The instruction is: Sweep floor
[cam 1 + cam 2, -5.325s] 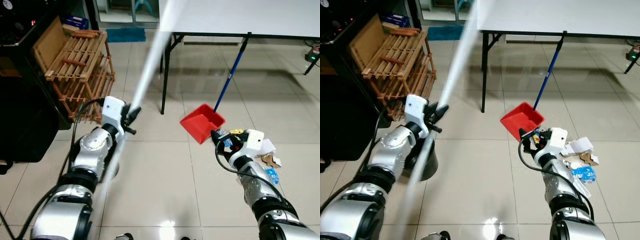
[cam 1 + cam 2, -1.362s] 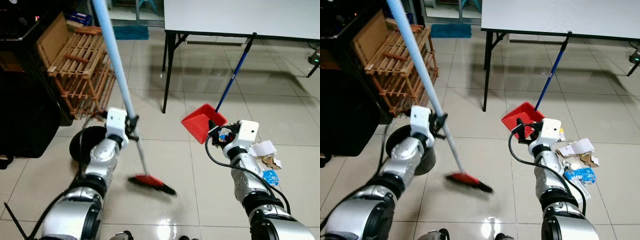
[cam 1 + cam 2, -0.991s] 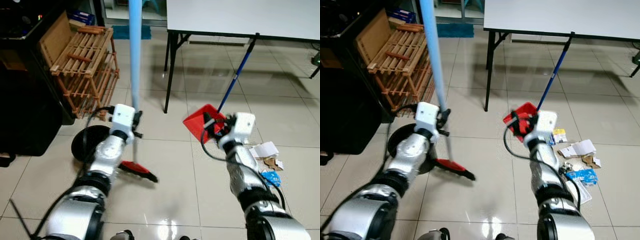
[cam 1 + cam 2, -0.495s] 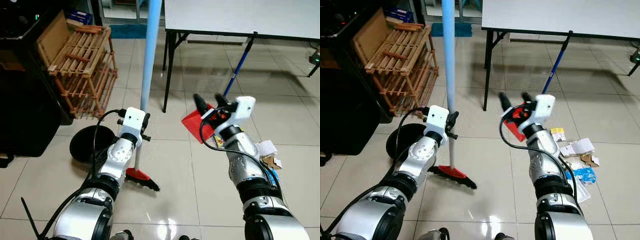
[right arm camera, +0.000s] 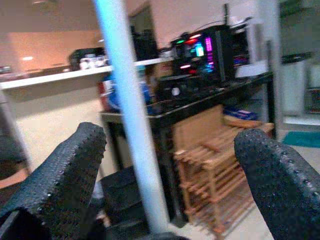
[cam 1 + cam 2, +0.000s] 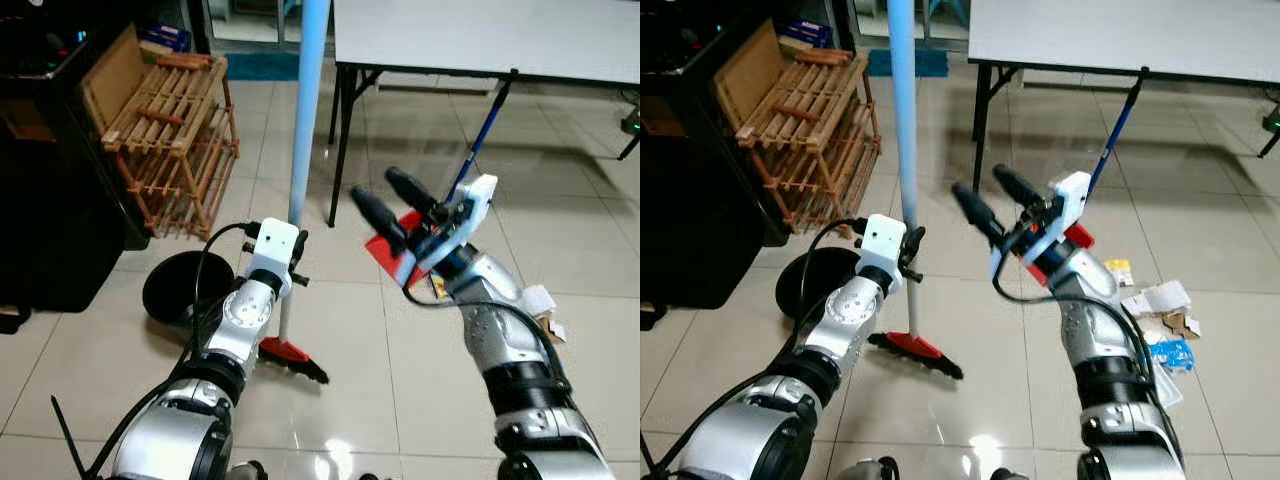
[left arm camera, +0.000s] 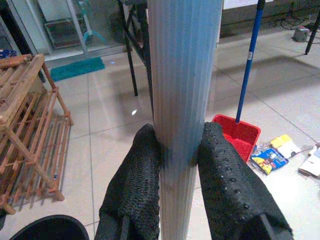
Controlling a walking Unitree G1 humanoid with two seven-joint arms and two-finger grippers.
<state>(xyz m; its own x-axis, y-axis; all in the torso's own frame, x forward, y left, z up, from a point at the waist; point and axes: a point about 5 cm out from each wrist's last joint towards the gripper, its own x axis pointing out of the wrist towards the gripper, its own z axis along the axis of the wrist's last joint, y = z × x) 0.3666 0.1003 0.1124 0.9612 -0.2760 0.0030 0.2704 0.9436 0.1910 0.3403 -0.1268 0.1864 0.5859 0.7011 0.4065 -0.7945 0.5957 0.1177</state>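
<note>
Broom pole (image 6: 308, 90) top cut off by frame; dustpan (image 6: 386, 243) mostly hidden behind right pincer (image 6: 392, 196); litter (image 6: 1152, 322) perhaps paper.

Honestly, you won't find anything readable in these shots. The packets and scraps of paper (image 6: 1155, 325) on the floor have printing on them, but it's way too small and blurry for you to make out a single word or number. Same story with the lit-up electronics (image 5: 200, 47) on the dark desk: you get coloured glow in red, green and pink, no legible characters. The cardboard (image 6: 105, 75) leaning against the wooden rack (image 6: 170, 130) looks blank from here. No brand marks or labels you can read on the broom handle (image 7: 184, 100) or the red dustpan (image 7: 237, 135) either.
</note>
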